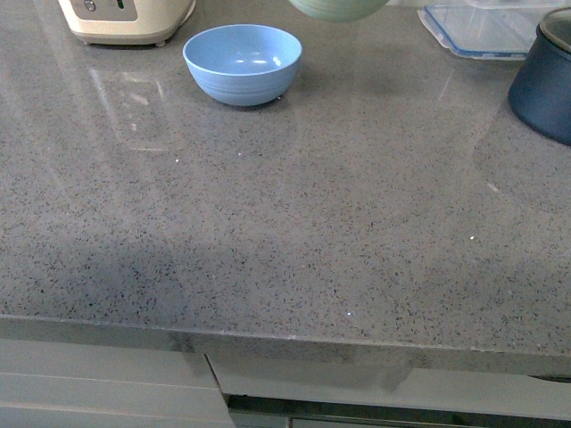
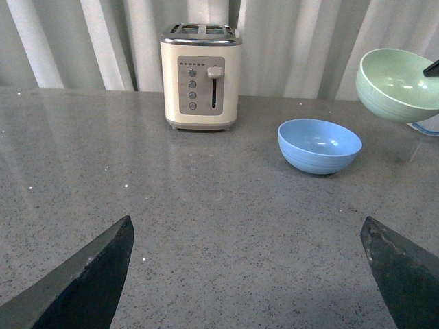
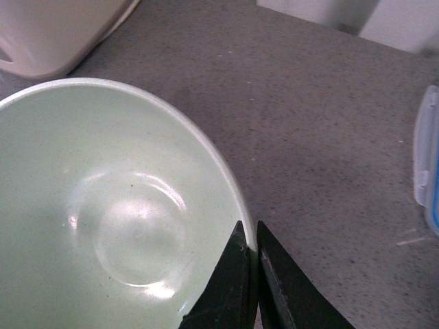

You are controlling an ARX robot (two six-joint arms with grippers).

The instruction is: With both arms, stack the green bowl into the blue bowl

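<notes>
The blue bowl (image 1: pixel 243 62) stands upright and empty on the grey counter at the back, and it also shows in the left wrist view (image 2: pixel 319 145). The green bowl (image 1: pixel 337 8) hangs in the air to its right, cut off by the top edge of the front view; it also shows in the left wrist view (image 2: pixel 396 83). My right gripper (image 3: pixel 250 235) is shut on the green bowl's rim (image 3: pixel 123 205), one finger inside and one outside. My left gripper (image 2: pixel 247 229) is open and empty low over the bare counter, well in front of the blue bowl.
A cream toaster (image 1: pixel 125 18) stands at the back left, also seen in the left wrist view (image 2: pixel 201 75). A clear plastic container (image 1: pixel 482 31) and a dark navy pot (image 1: pixel 546 80) stand at the back right. The counter's front edge (image 1: pixel 285 334) runs across the front view.
</notes>
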